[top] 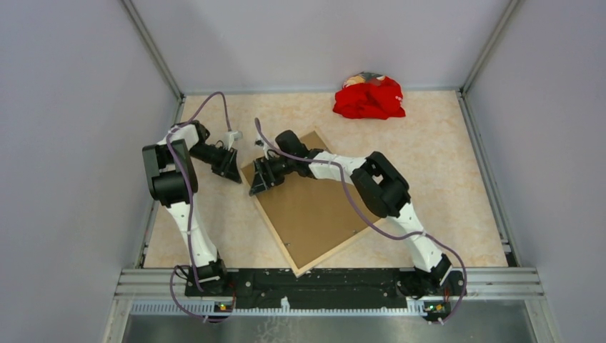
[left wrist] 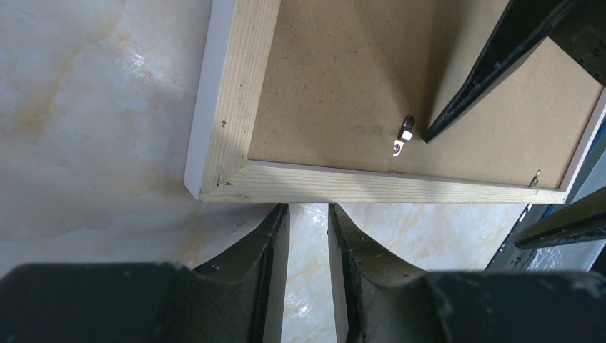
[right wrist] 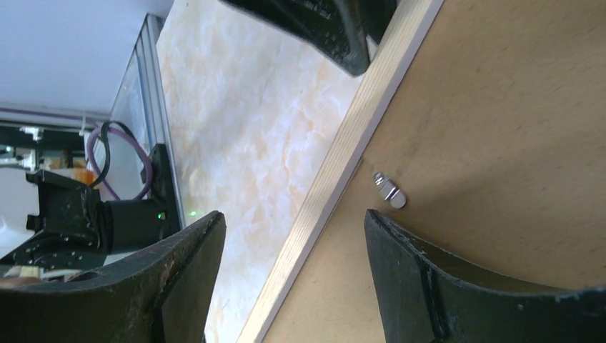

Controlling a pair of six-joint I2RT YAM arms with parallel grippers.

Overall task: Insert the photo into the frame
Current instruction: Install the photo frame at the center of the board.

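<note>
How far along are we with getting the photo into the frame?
Looks done: the light-wood frame lies back-up with the brown backing board seated inside; no print shows, so whether it is underneath I cannot tell. In hand: the open right claw straddles the frame's edge beside a small metal turn clip; left claw holds nothing. Left: probably securing the clips.

The frame (left wrist: 236,107) shows pale, grained natural wood on its rails with a white outer edge; the backing board (left wrist: 336,71) inside it is plain mid-brown. The worktop (top: 443,164) is cream, marbled with faint orange-tan veining; a cloth (top: 368,100) is bright red.
</note>
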